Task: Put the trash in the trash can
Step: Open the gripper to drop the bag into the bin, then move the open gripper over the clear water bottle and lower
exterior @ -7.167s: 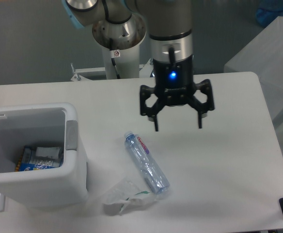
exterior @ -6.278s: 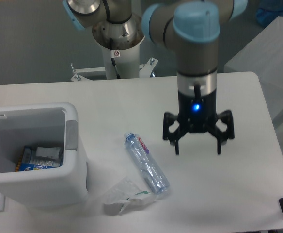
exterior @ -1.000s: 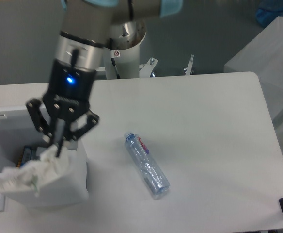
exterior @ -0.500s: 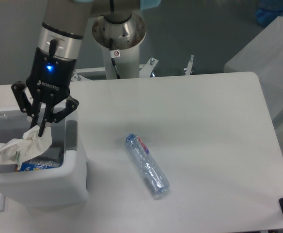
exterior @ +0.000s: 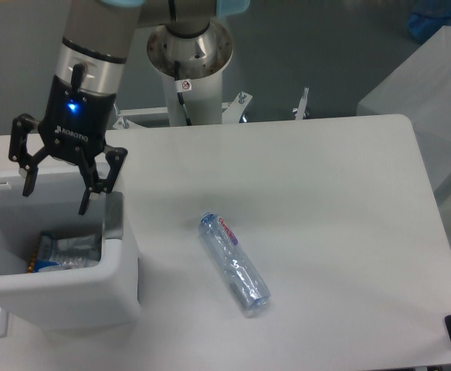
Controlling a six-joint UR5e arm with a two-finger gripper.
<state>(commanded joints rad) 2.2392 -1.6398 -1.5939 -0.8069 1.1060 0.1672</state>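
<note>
I see the hand (exterior: 54, 202) above the open trash can (exterior: 94, 297) at the left edge of the worktop (exterior: 326, 201), its fingers spread apart and gripping nothing. Inside the can lies some trash; I can make out a pale wrapper (exterior: 69, 249) over something blue and yellow, though not clearly. The crushed bottle (exterior: 234, 263) with its red-pink label lies on its side on the worktop, well apart from the can, to the right of it.
</note>
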